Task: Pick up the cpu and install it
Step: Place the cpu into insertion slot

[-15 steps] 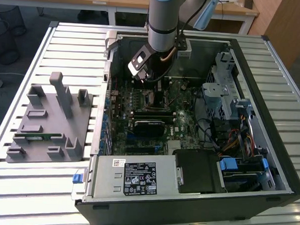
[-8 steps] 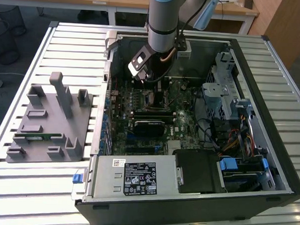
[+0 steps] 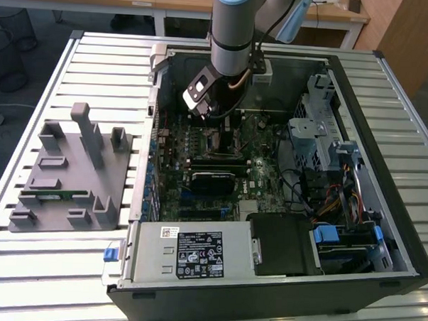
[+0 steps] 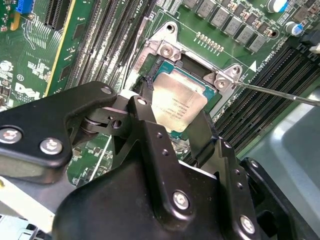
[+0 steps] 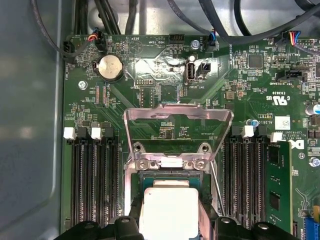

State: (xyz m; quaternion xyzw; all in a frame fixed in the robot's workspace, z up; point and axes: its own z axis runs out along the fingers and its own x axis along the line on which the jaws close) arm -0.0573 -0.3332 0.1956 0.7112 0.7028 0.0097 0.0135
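One cpu, and it was at the socket on the motherboard, inside the open case on the tabletop. The jaws looked clamped on two opposite edges of it. They gripped the sides only, with the metal lid bare between them (sensible for lowering it straight in). I couldn't tell whether it was fully seated or just above the socket.

Load plate stood swung up and the lever lay out to the side, so the socket was open to take the chip. Arm hung over the case, wrist pointing down at the board, which kept the cpu level.

The cpu lay flat, metal top facing up away from the board. Its edges were squared to the socket frame, not skewed. It's a square part, so it had no real long axis.
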